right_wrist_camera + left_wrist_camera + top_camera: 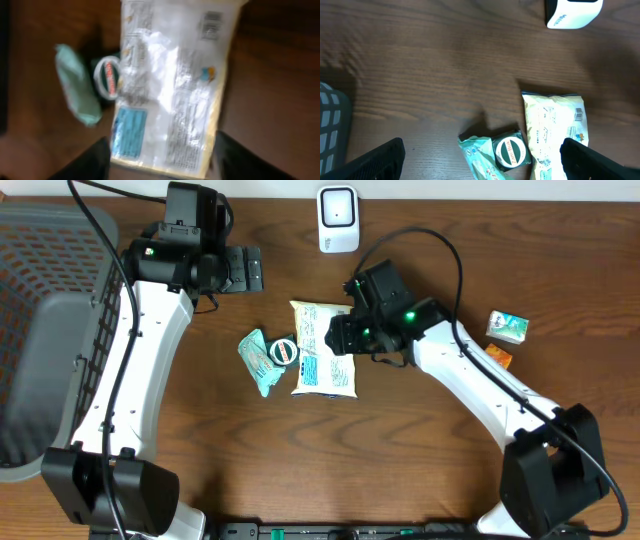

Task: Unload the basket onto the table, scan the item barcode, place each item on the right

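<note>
Mid-table lies the cream snack packet, flat, with its barcode at its far right corner. The right gripper hovers over it, fingers apart on either side and not pinching it. At the packet's left edge a dark green item with a round logo sits beside a teal pouch. Farther back, the left gripper is spread wide and holds nothing. The white scanner stands at the table's far edge.

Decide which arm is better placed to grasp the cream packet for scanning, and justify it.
Right. The right hand hovers directly over the cream packet, fingers open and straddling its width. The left hand, also open, sits off to the packet's side over bare table.
</note>
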`<state>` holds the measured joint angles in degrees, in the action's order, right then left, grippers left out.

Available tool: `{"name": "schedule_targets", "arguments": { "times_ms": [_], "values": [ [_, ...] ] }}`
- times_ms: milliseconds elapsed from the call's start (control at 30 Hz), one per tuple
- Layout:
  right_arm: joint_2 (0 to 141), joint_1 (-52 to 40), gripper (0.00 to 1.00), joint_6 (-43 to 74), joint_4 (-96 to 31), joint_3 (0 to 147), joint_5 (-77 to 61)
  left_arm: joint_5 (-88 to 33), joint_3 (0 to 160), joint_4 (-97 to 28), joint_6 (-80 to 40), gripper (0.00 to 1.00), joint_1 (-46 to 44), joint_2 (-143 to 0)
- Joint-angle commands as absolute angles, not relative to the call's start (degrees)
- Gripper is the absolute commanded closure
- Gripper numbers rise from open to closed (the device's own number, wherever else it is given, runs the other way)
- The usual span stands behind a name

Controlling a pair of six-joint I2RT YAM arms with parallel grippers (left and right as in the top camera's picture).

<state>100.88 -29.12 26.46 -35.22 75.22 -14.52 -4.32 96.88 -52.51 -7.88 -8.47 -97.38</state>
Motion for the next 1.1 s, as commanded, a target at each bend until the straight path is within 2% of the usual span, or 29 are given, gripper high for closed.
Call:
{"name": "schedule_targets", "arguments": {
  "times_ms": [0,167,367,500,567,667,733,900,1067],
  "values": [
    [101.6,-26.8,0.34,28.3,-30.7,71.5,-14.5,-4.0,97.4,-52.7,-8.2,0.02,-8.4,-97.0],
    [105.6,-24.9,0.3,28.3,-23.0,68.9,-19.1,-4.0,97.4,-52.7,-8.2,0.02,-8.4,-97.0],
    [115.0,-23.0,0.29,28.2,-15.7,68.9,-32.1,-4.0,97.4,-52.7,-8.2,0.02,-8.4,-97.0],
    [118.5,-22.7,0.43,28.3,-13.9,68.9,-35.6,-4.0,97.4,-52.7,-8.2,0.02,-8.4,-97.0],
    [118.7,-22.3,0.56,28.3,-13.9,68.9,-36.4,-4.0,97.4,-52.7,-8.2,0.02,-8.4,-97.0],
    [118.6,-21.7,0.88,28.2,-14.0,69.0,-37.3,-4.0,97.4,-52.7,-8.2,0.02,-8.4,-97.0],
    [118.6,-21.1,0.99,27.5,-14.6,69.0,-38.0,-4.0,97.4,-52.7,-8.2,0.02,-8.4,-97.0],
    [115.7,-18.5,0.99,21.2,-16.9,70.0,-41.8,-4.0,97.4,-52.7,-8.2,0.02,-8.4,-97.0],
    [110.2,-16.0,0.99,2.9,-36.0,78.8,-38.9,-4.0,97.4,-52.7,-8.2,0.02,-8.4,-97.0]
  ]
}}
